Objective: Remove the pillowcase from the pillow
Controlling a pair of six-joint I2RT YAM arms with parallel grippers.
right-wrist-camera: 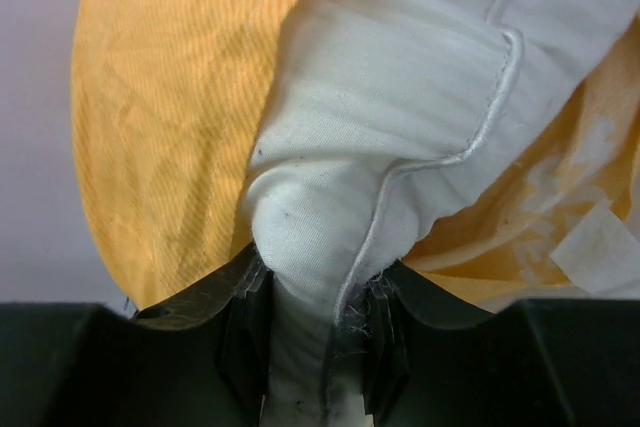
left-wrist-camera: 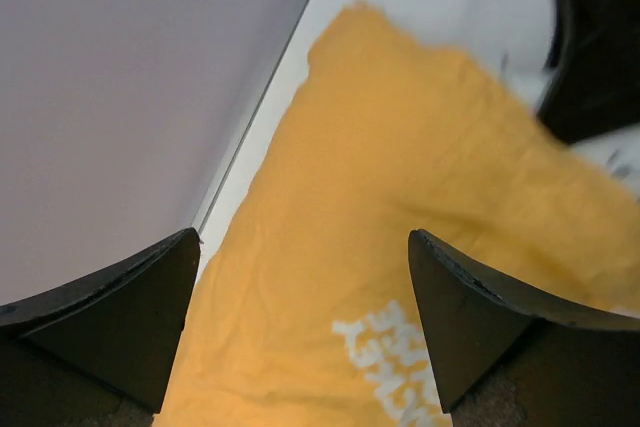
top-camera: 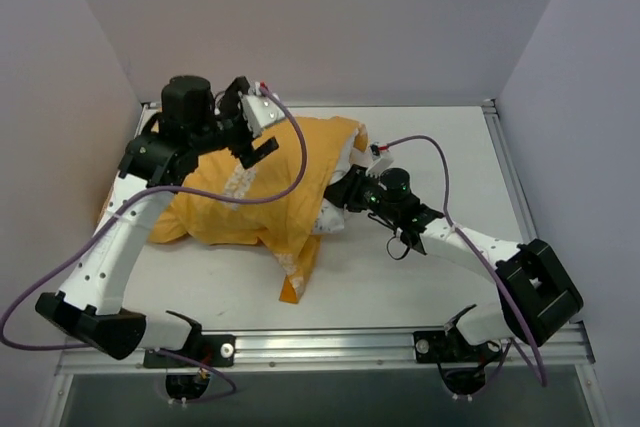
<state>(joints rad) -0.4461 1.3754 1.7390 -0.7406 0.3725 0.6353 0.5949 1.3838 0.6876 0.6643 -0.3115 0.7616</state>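
Note:
The orange-yellow pillowcase point(top-camera: 262, 192) lies bunched at the table's middle left, with white lettering showing in the left wrist view point(left-wrist-camera: 385, 347). The white pillow point(right-wrist-camera: 400, 97) pokes out of its right end point(top-camera: 357, 147). My right gripper point(top-camera: 350, 190) is shut on a corner of the pillow point(right-wrist-camera: 315, 287), the white cloth pinched between its jaws. My left gripper point(top-camera: 262, 132) hovers above the pillowcase's back part, open and empty, its fingers point(left-wrist-camera: 470, 307) wide apart over the orange cloth.
The white table point(top-camera: 440, 147) is walled at the back and both sides. A strip of pillowcase point(top-camera: 298, 272) trails toward the front edge. A purple cable point(top-camera: 290, 162) loops over the cloth. The arm bases sit at the metal front rail point(top-camera: 330, 347).

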